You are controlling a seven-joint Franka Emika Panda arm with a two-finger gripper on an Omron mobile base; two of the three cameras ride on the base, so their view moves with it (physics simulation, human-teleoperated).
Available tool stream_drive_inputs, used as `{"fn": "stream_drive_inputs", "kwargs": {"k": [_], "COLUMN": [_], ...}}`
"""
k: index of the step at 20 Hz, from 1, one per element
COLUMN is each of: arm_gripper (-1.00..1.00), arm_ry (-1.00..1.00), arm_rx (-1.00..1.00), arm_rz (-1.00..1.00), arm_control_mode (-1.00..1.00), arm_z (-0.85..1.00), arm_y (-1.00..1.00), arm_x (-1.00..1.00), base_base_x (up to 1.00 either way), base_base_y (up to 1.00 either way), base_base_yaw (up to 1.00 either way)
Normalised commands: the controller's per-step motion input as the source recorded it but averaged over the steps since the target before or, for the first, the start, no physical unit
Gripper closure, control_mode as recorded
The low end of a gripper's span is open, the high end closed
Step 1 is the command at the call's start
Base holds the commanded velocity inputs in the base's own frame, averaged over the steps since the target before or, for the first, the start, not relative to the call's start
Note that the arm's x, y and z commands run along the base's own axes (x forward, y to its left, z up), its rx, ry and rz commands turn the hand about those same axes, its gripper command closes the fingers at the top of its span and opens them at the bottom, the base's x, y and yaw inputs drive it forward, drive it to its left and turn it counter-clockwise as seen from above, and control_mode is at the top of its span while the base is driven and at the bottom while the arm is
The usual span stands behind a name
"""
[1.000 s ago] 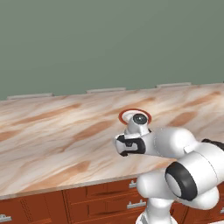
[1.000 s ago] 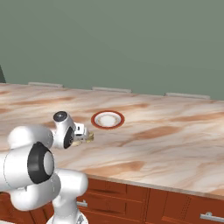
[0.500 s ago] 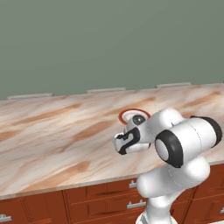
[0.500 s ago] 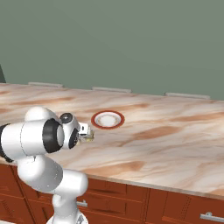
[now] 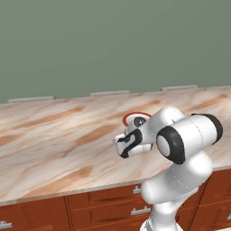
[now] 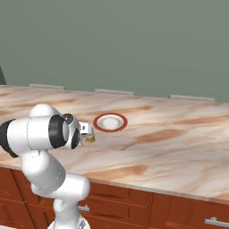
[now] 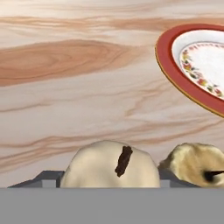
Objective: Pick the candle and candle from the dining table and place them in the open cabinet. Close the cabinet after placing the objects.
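On the marble dining table [image 6: 179, 147], my gripper [image 7: 109, 181] reaches low over the top. A pale cream candle [image 7: 109, 168] with a dark wick sits between the fingertips [image 7: 46, 178], which press against its two sides. Right beside it stands the squat tan-yellow candle [image 7: 194, 164], outside the jaws. In the right base view the gripper [image 6: 86, 133] hangs left of the plate, with a small tan candle [image 6: 91, 139] at its tip. In the left base view the hand [image 5: 127, 143] points left over the table [image 5: 54, 144]. The cabinet is out of view.
A red-rimmed white plate [image 6: 110, 121] [image 7: 197, 61] [image 5: 133, 117] lies just beyond the candles. Reddish-brown drawers with silver handles [image 6: 219, 221] run under the table's front edge. A grey-green wall [image 5: 113, 45] stands behind the table.
The jaws have closed in from wide open onto the cream candle. The arm's elbow has swung round and higher, while the hand stayed by the plate.
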Motion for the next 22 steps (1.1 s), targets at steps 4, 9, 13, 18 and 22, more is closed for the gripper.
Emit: {"fn": "stream_drive_inputs", "kwargs": {"k": [4,9,13,18,22], "arm_gripper": [1.00,1.00,1.00,1.00,1.00], "arm_ry": [-0.14,-0.13,-0.04,0.01,0.07], "arm_rx": [0.02,0.14,0.15,0.16,0.11], "arm_rz": [0.06,0.01,0.00,-0.02,-0.05], "arm_control_mode": [-1.00,-1.00,-1.00,-1.00,-1.00], "arm_z": [-0.24,0.00,0.07,0.43,0.47], "arm_y": [0.00,0.08,0.03,0.00,0.00], "arm_x": [-0.47,-0.74,-0.59,-0.08,-0.02], "base_base_x": [0.00,0.00,0.00,0.00,0.00], "base_base_y": [0.00,0.00,0.00,0.00,0.00], "base_base_yaw": [0.00,0.00,0.00,0.00,0.00]}}
